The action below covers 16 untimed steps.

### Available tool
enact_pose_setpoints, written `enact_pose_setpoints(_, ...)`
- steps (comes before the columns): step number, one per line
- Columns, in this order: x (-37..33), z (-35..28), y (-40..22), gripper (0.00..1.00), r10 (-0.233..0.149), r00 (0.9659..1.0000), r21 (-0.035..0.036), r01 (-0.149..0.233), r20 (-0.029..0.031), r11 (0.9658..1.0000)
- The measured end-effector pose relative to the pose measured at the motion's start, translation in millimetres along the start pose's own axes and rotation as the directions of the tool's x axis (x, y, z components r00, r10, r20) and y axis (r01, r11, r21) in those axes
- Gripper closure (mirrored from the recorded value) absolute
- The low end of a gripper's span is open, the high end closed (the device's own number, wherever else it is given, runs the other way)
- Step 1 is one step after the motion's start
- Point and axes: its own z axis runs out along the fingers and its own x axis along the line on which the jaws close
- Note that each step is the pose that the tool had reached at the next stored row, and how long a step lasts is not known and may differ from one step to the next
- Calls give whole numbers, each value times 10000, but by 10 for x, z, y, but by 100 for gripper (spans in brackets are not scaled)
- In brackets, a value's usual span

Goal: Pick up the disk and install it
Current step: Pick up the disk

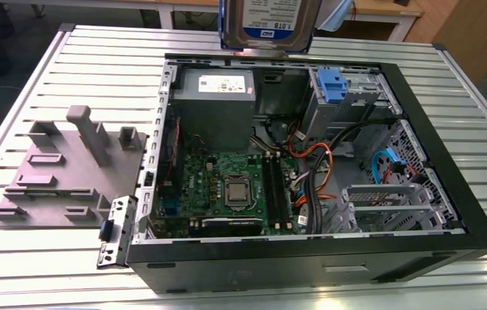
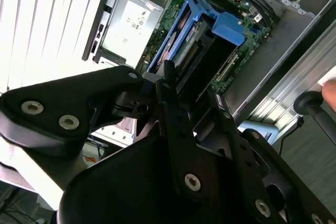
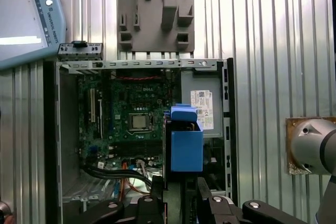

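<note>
disk: silver metal, blue plastic | table: ribbed pale metal

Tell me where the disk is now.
At the top middle of the exterior view, the disk hangs in the gripper above the far edge of the open computer case, near the grey power supply.

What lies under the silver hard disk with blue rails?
Open black computer case: green motherboard, grey power supply box. The silver hard disk hides whatever is directly beneath.
</note>
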Motion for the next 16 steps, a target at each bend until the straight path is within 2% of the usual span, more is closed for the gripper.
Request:
enact_pose_setpoints(9,114,-5,-5,65,0,10000,0,0,1,10000)
enact_pose_setpoints(16,144,-7,-7,65,-1,10000,0,1,1,10000)
